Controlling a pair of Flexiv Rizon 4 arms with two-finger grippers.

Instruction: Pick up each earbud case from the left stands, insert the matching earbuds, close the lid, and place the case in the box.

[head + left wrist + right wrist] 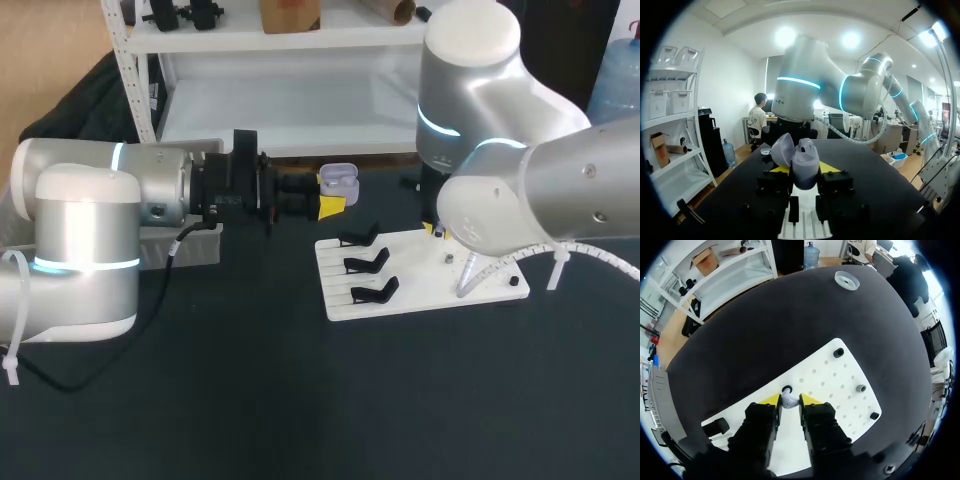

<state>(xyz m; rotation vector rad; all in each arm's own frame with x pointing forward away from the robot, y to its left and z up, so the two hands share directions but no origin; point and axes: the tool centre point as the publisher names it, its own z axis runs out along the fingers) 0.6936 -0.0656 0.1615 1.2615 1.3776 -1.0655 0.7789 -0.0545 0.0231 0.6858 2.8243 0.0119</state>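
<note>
**Case held open aloft; earbud gripped at the board**

Left jaws are closed on the lavender earbud case [805, 162], which is held lid open above the tabletop [300, 400], near the white pegboard [425, 290]. Right jaws stand low over that pegboard, narrowed onto a small pale earbud [788, 399], with both yellow tips touching it. Three black stands [366, 262] sit on the board's left part.

- The right gripper [788, 399] pinches a pale earbud [788, 402] between both yellow fingertips, over a white board [840, 385].
- Black pegs [838, 352] stand on the board from the gripper's one to four o'clock.
- A clear round dish [847, 280] lies well off at one o'clock.
</note>
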